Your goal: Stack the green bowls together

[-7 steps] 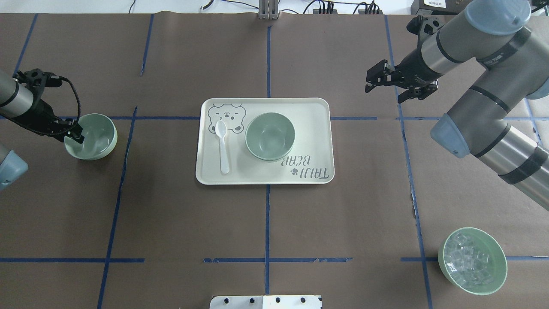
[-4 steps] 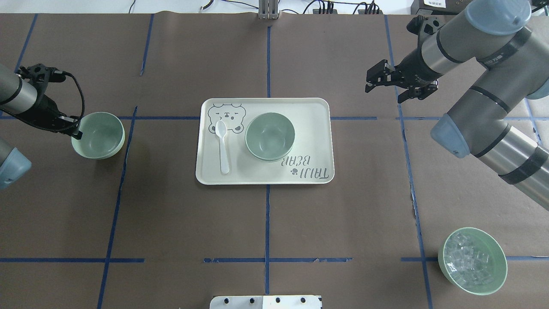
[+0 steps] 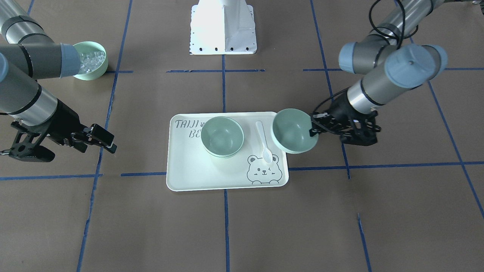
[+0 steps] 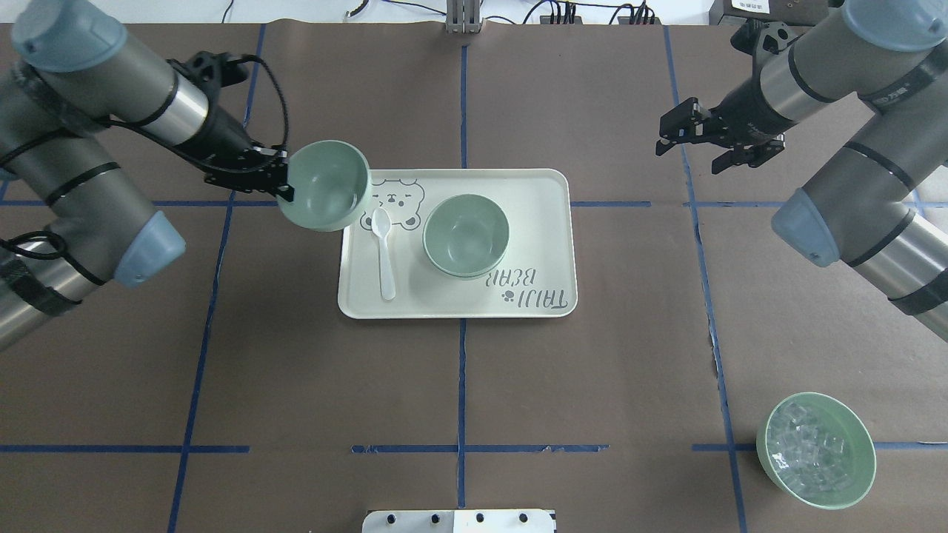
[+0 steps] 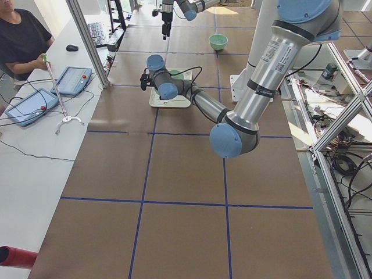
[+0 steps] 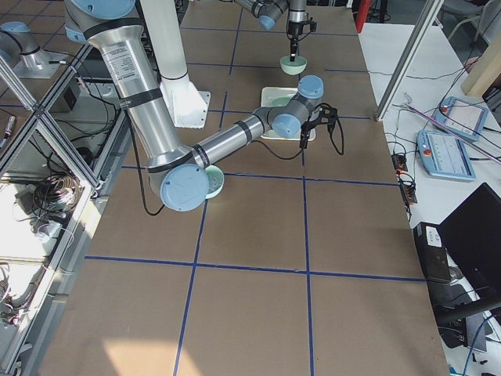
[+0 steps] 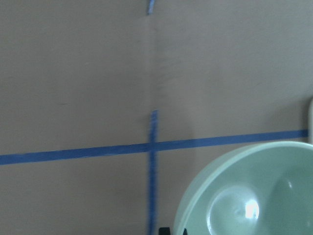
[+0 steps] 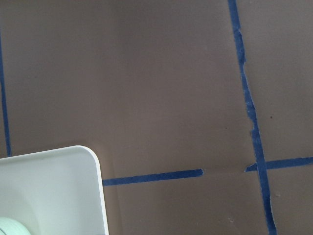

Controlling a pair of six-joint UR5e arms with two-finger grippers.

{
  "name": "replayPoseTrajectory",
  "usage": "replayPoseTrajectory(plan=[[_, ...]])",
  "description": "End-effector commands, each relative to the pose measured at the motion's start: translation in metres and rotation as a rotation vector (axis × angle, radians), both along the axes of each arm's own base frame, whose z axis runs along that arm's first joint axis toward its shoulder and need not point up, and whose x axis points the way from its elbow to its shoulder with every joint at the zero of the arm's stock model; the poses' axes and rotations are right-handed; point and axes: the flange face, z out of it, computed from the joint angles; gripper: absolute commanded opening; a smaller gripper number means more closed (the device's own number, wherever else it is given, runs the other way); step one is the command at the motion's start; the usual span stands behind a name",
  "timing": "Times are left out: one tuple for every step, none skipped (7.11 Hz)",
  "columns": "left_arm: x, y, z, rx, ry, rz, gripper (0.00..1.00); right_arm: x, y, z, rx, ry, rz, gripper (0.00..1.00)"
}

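Observation:
My left gripper (image 4: 285, 185) is shut on the near rim of a pale green bowl (image 4: 326, 185) and holds it in the air over the left edge of the cream tray (image 4: 533, 215). The held bowl (image 3: 294, 130) and the left gripper (image 3: 313, 128) also show in the front view, and the bowl fills the lower right of the left wrist view (image 7: 254, 196). Another green bowl (image 4: 466, 235) sits on the tray; a second rim under its edge suggests two nested bowls. My right gripper (image 4: 689, 154) is open and empty, above the table to the right of the tray.
A white spoon (image 4: 384, 252) lies on the tray between the held bowl and the seated one. A green bowl of clear cubes (image 4: 815, 449) stands at the near right of the table. The tray's corner (image 8: 49, 191) shows in the right wrist view.
My left arm has lifted the bowl from the table's left side and carried it right, to above the tray's left edge. My right gripper has shifted slightly right and away.

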Motion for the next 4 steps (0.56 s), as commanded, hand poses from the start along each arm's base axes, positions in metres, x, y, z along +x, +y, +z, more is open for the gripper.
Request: replayPoseTrajectory(plan=[[0.11, 0.044, -0.074, -0.024, 0.003, -0.065, 0.0, 0.01, -0.002, 0.013, 0.016, 0.013, -0.016, 1.0], [0.114, 0.043, -0.072, -0.023, -0.004, -0.072, 0.0, 0.009, -0.002, 0.016, 0.014, 0.018, -0.014, 1.0], [0.119, 0.04, -0.068, -0.029, -0.016, -0.073, 0.0, 0.009, -0.001, 0.017, 0.011, 0.017, -0.016, 1.0], [0.125, 0.044, -0.071, -0.027, -0.014, -0.065, 0.0, 0.009, -0.002, 0.017, 0.01, 0.018, -0.015, 1.0]])
